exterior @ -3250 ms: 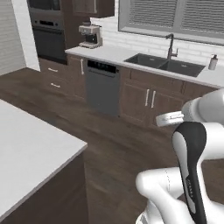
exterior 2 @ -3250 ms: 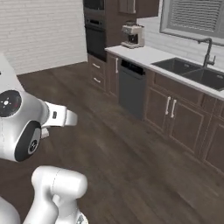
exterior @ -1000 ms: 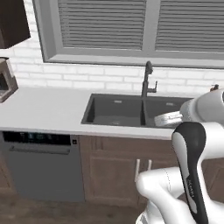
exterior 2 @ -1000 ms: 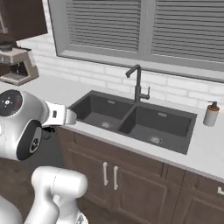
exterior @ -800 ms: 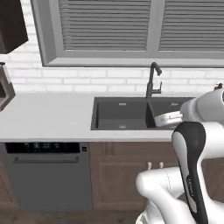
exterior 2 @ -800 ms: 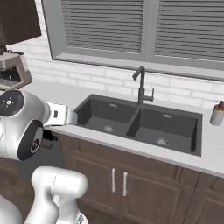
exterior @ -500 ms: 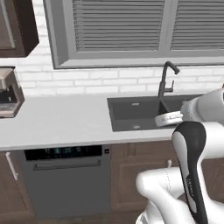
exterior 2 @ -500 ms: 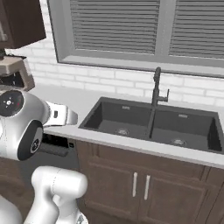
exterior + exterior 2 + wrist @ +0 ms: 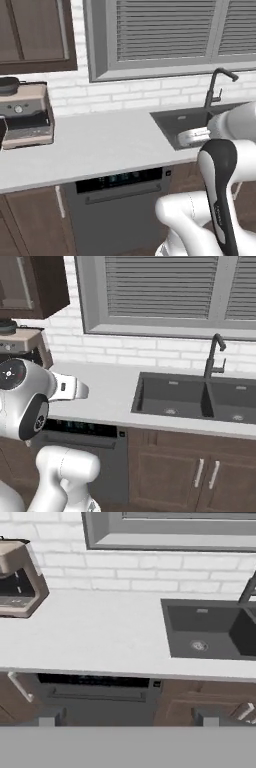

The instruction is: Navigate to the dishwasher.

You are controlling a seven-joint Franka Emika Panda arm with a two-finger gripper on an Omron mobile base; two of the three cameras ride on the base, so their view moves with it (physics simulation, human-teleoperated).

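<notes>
Grey metal-fronted dishwasher [image 9: 117, 210] under white countertop [image 9: 100, 145], left of dark sink [image 9: 192, 393]; no legible writing; finger state unclear.

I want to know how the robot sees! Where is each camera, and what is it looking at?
Left base view: behind the arm on its left, looking down at the dishwasher and coffee machine; white arm rises lower right.
Right base view: behind on the right, facing the sink and faucet; arm lower left.
Hand view: on the hand, facing the counter; finger tips at the bottom.
All share dishwasher, counter and sink.
</notes>
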